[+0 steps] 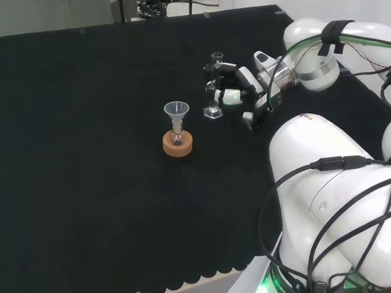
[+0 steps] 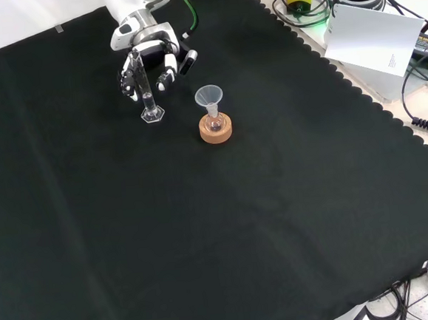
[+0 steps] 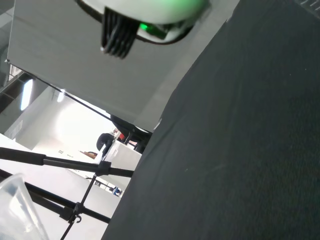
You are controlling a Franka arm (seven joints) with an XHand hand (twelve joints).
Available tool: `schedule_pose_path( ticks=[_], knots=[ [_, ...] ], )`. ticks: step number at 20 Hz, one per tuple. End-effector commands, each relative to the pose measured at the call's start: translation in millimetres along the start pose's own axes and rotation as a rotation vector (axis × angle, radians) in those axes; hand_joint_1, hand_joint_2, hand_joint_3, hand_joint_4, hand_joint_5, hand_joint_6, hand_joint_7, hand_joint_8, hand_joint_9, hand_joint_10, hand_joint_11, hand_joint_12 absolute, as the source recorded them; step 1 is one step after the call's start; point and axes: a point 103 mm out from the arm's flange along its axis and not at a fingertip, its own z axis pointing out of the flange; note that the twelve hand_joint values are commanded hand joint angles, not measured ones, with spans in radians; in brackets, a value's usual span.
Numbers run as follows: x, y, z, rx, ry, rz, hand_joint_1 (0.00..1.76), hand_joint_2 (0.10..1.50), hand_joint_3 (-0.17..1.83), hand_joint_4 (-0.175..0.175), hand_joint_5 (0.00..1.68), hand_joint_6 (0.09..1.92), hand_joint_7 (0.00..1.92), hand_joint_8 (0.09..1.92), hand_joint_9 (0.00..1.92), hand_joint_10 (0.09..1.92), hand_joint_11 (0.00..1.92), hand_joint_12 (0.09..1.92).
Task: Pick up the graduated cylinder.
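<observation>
The graduated cylinder (image 1: 214, 83) is a slim clear tube on a hexagonal foot, standing upright on the black cloth (image 1: 86, 149). In the head view the hand (image 1: 244, 84) is just right of it. Its fingers (image 1: 230, 96) are half bent and reach beside the tube, while the thumb stays apart, nearer the arm. In the front view the cylinder (image 2: 145, 87) stands in front of the hand (image 2: 150, 57), with fingers to either side of it. Its foot rests on the cloth.
A clear funnel (image 1: 176, 110) sits in a small flask on a cork ring (image 1: 177, 145), left of and nearer than the cylinder in the head view. In the front view the cork ring (image 2: 216, 129) is right of the cylinder's foot. The arm's white links (image 1: 329, 183) stand at the right.
</observation>
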Motion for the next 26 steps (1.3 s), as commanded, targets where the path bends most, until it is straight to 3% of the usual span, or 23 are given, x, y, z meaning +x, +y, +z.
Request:
schedule_pose_path(
  ticks=[1,12,26],
  knots=[
    [-1.2,0.8,4.5,0.01,-0.006,0.002,1.12,0.67,0.64,0.051,0.71,0.39,0.74,0.47,1.0,0.27,0.75,1.09],
    [-3.0,-2.8,-4.7,-0.012,-0.001,0.006,1.12,0.73,0.63,0.053,0.71,0.48,0.78,0.48,1.06,0.24,0.8,1.05],
    [-3.0,0.4,1.1,0.015,-0.016,0.005,1.12,0.73,0.62,0.053,0.68,0.51,0.77,0.48,1.07,0.2,0.83,1.03]
  ],
)
